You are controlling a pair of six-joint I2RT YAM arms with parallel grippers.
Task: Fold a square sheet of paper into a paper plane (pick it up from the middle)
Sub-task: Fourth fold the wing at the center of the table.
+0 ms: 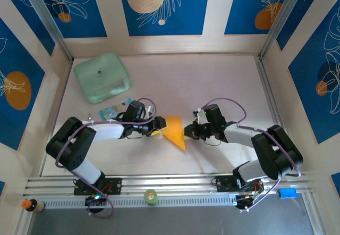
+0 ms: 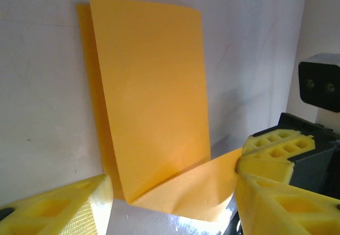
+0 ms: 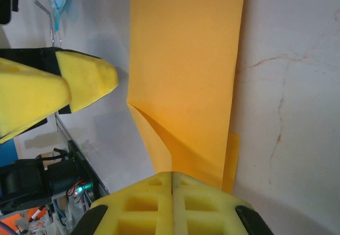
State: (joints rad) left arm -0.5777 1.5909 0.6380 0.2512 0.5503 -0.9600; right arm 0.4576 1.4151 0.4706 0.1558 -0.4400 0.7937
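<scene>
Paper point(image 1: 174, 131) sits mid-bench point(image 1: 212, 81) between the claws, half folded: one panel flat, the other lifted off it. Right claw point(image 3: 172, 188) is clenched on the paper's edge. Left claw point(image 2: 172, 213) is released, spread wide just beside the paper, no grip on it.

Step looks like laying the lifted panel over to set a crease. To do it well:
- right claw carries its edge over low and slow
- line up the edges before releasing
- left claw pins the fold line, then presses along it
- no tugging, thin paper likely slides or buckles

Top view: long axis runs far-to-near, near end skewed slightly right. Narrow tip points toward the arm bases.
</scene>
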